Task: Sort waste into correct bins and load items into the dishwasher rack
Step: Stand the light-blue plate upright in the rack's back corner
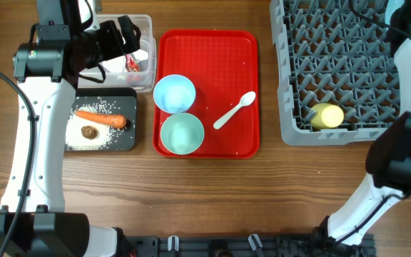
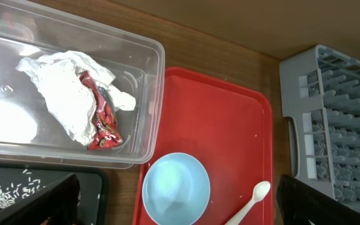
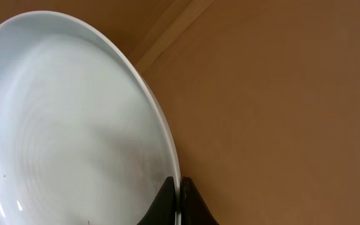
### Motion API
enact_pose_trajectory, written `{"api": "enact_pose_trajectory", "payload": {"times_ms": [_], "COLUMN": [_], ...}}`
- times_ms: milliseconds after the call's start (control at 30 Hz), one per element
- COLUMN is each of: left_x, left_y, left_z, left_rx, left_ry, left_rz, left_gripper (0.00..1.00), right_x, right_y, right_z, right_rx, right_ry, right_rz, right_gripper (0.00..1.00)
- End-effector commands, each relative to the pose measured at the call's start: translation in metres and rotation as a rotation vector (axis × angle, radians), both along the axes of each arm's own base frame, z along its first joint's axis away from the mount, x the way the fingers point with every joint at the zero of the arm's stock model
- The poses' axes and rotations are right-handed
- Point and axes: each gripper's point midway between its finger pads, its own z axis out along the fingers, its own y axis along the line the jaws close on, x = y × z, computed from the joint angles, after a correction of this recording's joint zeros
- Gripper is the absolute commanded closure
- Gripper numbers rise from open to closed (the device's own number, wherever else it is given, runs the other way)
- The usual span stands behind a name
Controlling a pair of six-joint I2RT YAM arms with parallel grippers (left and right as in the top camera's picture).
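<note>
My left gripper (image 1: 123, 37) (image 2: 180, 209) is open and empty, hovering over the clear tub (image 1: 147, 28) (image 2: 149, 94). The tub holds the crumpled white napkin (image 2: 64, 94) and the red wrapper (image 2: 102, 119). The black tray (image 1: 123, 143) holds the carrot (image 1: 100, 118), rice grains (image 1: 84, 135) and the brown lump (image 1: 88, 132). My right gripper (image 3: 180, 187) is shut on the rim of the pale blue plate (image 3: 74, 125), out of the overhead view. The yellow cup (image 1: 326, 115) lies in the grey rack (image 1: 334, 43). The pale blue bowl (image 1: 174, 93) (image 2: 175, 187), mint bowl (image 1: 183, 133) and spoon (image 1: 235, 110) (image 2: 250, 201) are there too.
Both bowls and the spoon sit on the flat red tray (image 1: 227, 50) (image 2: 217, 125) between the bins and the rack. The rack's corner shows in the left wrist view (image 2: 336, 112). Bare wooden table lies along the front.
</note>
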Motion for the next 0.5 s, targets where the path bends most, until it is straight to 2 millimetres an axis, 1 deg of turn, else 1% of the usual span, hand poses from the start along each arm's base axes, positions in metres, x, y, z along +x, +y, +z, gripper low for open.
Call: {"api": "enact_pose_trajectory", "payload": {"times_ms": [0,67,100,133,167,200,233,300,333,367,400,467], "left_x": [0.002,0.002,0.002,0.002,0.002,0.002,0.002,0.002,0.002,0.002,0.002,0.002], "left_y": [0.004,0.004,0.004,0.004,0.004,0.004,0.004,0.004,0.004,0.004,0.004,0.004], "left_z": [-0.002,-0.002,-0.002,-0.002,-0.002,-0.002,-0.002,-0.002,-0.002,-0.002,-0.002,-0.002], "left_rx": [0.009,0.009,0.009,0.010,0.009,0.009,0.009,0.009,0.010,0.009,0.009,0.009], "left_ry": [0.001,0.001,0.001,0.001,0.001,0.001,0.001,0.001,0.001,0.001,0.001,0.001], "left_rz": [0.010,0.010,0.010,0.010,0.010,0.010,0.010,0.010,0.010,0.010,0.010,0.010], "left_gripper": [0.00,0.00,0.00,0.00,0.00,0.00,0.00,0.00,0.00,0.00,0.00,0.00], "right_x": [0.006,0.008,0.009,0.012,0.016,0.019,0.019,0.019,0.017,0.017,0.016,0.018], "right_y": [-0.009,-0.008,-0.006,-0.001,0.005,0.013,0.018,0.025,0.033,0.040,0.048,0.073], "right_z": [-0.019,-0.030,-0.033,-0.038,-0.044,-0.050,-0.052,-0.058,-0.057,-0.052,-0.043,-0.019], "right_rx": [0.010,0.024,0.039,0.069,0.103,0.145,0.182,0.261,0.305,0.335,0.361,0.422], "right_ry": [0.008,0.029,0.027,0.021,0.026,0.018,-0.011,-0.077,-0.113,-0.146,-0.182,-0.210], "right_rz": [-0.006,0.002,0.008,0.034,0.071,0.093,0.079,0.039,0.020,0.010,0.010,0.101], "right_gripper": [0.96,0.95,0.92,0.75,0.42,0.07,0.00,0.00,0.00,0.00,0.00,0.00]}}
